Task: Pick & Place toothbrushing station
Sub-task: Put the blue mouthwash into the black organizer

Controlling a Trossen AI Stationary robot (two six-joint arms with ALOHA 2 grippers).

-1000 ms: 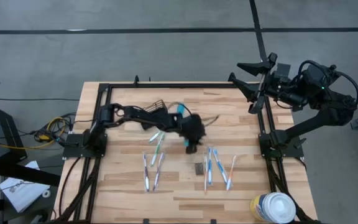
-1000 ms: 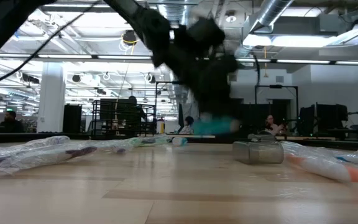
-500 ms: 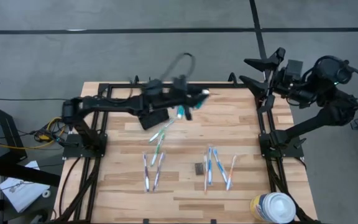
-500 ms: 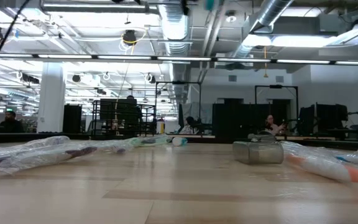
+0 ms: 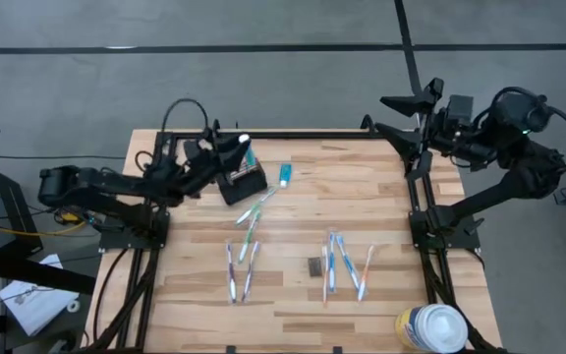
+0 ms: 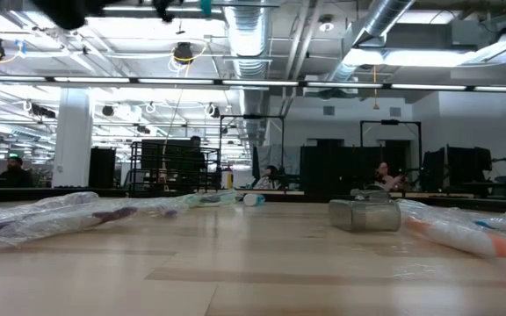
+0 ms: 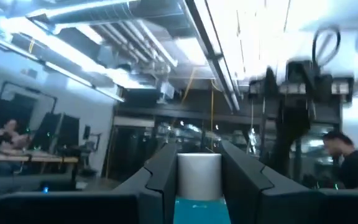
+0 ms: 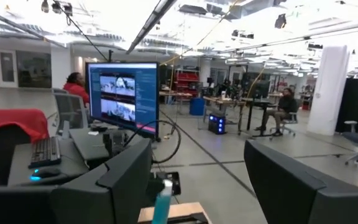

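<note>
The black wire-mesh caddy (image 5: 245, 185) stands on the table's far left part. A teal-and-white toothpaste tube (image 5: 284, 175) lies beside it, and several toothbrushes (image 5: 252, 214) (image 5: 239, 271) (image 5: 345, 264) lie flat on the wood. My left gripper (image 5: 236, 147) is raised over the far left of the table, just beyond the caddy, shut on another toothpaste tube (image 7: 198, 186). It shows at the top edge of the low view (image 6: 202, 7). My right gripper (image 5: 401, 116) hangs open and high over the table's far right corner, holding nothing (image 8: 197, 186). My left gripper pinches the toothpaste tube between its two fingers (image 7: 164, 180), which lie on either side of the white cap (image 7: 199, 169). The teal body (image 7: 197, 210) runs back between them. The fingers slant upward, cap end outermost (image 5: 245, 141). The tube is lifted clear of the table.
A small dark block (image 5: 314, 265) sits among the right-hand toothbrushes and shows in the low view (image 6: 365, 213). A white round canister (image 5: 430, 327) stands at the near right corner. Black frame rails (image 5: 293, 136) run along the table's far edge and sides.
My left gripper has risen from the table's middle and drawn back toward the far left, carrying the toothpaste tube. It has tipped from pointing down to slanting upward. The tube is now lifted well clear. The caddy and the toothbrushes have stayed put.
</note>
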